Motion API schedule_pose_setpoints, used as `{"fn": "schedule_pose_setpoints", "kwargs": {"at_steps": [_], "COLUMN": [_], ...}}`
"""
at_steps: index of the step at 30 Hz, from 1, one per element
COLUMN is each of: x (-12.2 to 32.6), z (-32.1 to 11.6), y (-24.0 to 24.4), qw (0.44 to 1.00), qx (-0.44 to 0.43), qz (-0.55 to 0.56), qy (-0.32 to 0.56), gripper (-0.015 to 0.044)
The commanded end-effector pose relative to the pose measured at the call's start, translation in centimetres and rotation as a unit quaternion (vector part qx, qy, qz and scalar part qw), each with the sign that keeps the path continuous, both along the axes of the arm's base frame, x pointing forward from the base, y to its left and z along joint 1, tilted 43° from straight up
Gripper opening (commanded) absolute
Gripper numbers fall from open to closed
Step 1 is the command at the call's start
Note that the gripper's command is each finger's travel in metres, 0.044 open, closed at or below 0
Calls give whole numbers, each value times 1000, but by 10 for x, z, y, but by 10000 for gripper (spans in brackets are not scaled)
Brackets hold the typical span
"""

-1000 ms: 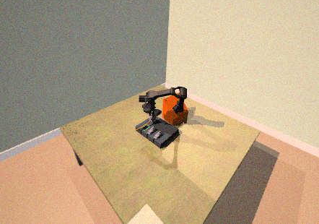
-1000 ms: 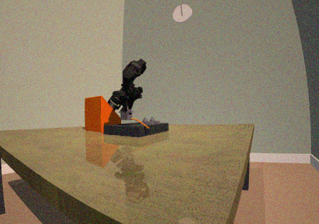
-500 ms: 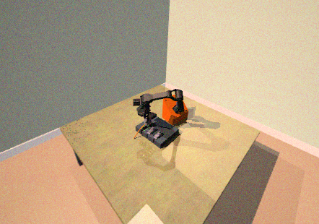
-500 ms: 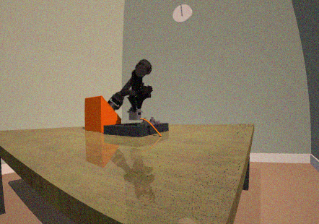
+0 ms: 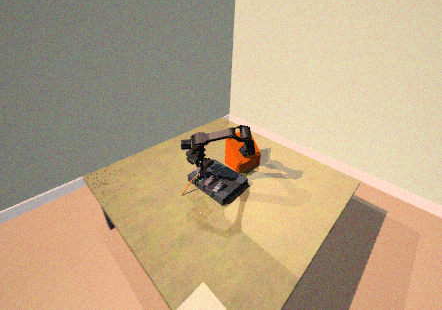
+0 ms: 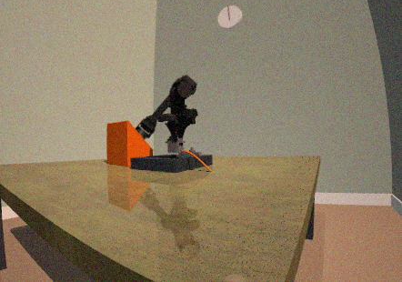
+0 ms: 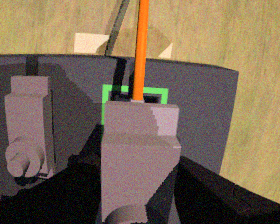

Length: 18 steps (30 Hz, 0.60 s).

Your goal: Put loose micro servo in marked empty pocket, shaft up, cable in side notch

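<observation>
Gripper clamps the micro servo directly above the green-marked pocket.

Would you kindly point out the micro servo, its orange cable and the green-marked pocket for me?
micro servo (image 7: 139, 153): wrist view, on its grey body.
orange cable (image 7: 143, 28): wrist view, midway along the strand.
green-marked pocket (image 7: 108, 93): wrist view, on the green outline's left corner.

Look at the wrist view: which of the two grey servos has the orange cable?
The servo held in the gripper, over the green-marked pocket. The other servo, at the left, shows none.
</observation>
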<state>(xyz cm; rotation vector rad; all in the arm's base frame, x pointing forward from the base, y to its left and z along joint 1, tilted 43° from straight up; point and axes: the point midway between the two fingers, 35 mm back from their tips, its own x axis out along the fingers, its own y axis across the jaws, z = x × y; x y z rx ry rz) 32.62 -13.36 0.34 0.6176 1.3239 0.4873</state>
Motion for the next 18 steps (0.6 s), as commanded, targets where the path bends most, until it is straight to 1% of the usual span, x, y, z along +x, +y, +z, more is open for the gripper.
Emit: {"fn": "schedule_pose_setpoints", "kwargs": {"at_steps": [1, 18], "x": [1, 3], "z": [-5, -11], "y": [4, 10], "qw": [1000, 1000], "qx": [2, 3], "qz": [-3, -3], "qy": [2, 2], "gripper": [0, 0]}}
